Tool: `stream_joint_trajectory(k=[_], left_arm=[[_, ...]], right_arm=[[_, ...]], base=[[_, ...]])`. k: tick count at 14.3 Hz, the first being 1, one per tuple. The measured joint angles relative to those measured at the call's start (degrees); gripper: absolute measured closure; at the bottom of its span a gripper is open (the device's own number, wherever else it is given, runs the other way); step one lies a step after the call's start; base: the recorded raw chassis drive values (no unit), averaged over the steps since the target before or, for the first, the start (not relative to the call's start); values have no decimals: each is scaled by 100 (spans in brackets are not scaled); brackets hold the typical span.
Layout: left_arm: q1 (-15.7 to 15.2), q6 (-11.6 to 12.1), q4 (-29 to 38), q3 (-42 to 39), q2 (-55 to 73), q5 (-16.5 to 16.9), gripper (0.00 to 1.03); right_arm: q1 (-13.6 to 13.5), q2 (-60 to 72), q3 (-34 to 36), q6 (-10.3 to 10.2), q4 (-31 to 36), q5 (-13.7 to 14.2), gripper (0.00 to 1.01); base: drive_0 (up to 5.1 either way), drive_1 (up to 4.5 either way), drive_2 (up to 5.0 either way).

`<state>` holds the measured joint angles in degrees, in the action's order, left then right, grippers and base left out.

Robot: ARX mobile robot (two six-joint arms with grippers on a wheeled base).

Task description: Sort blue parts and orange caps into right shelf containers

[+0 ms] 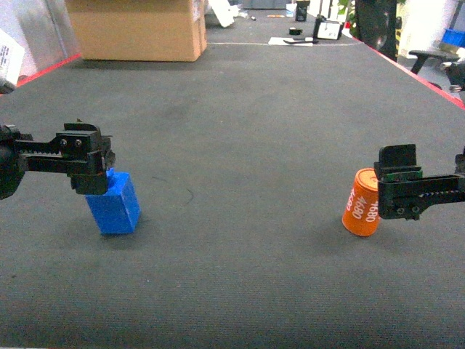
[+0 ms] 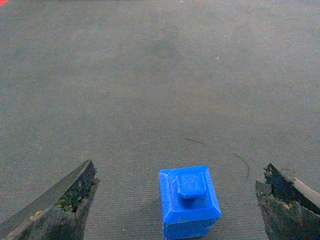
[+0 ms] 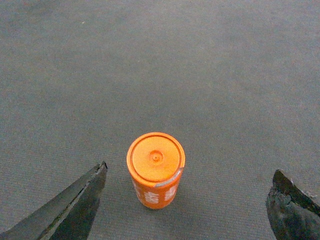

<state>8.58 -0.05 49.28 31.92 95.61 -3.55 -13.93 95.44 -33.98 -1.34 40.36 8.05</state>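
A bright blue part [image 1: 115, 203] stands on the grey mat at the left. My left gripper [image 1: 91, 166] hovers just above and to the left of it. In the left wrist view the blue part [image 2: 189, 200] lies between the spread fingers of the left gripper [image 2: 179, 172], untouched. An orange cap [image 1: 361, 203] with printed lettering stands upright at the right, beside my right gripper [image 1: 398, 190]. From the right wrist camera the orange cap [image 3: 155, 167] sits nearer the left finger of the open right gripper [image 3: 190, 169], with a gap on both sides. The right shelf containers are mostly out of view.
A large cardboard box [image 1: 138, 29] stands at the back left of the mat. Red edging [image 1: 414, 73] runs along the mat's right side. Small dark items [image 1: 320, 29] lie at the far back. Grey mat [image 1: 240, 145] stretches between the two arms.
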Motion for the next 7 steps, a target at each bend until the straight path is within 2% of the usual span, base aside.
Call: stream_joint_trajectory(k=[7], left_arm=[[83,-70,140,422,787,68,5]], right_arm=[[-68,800,-341,-79,260,94,3]], base=[[0,0,0]])
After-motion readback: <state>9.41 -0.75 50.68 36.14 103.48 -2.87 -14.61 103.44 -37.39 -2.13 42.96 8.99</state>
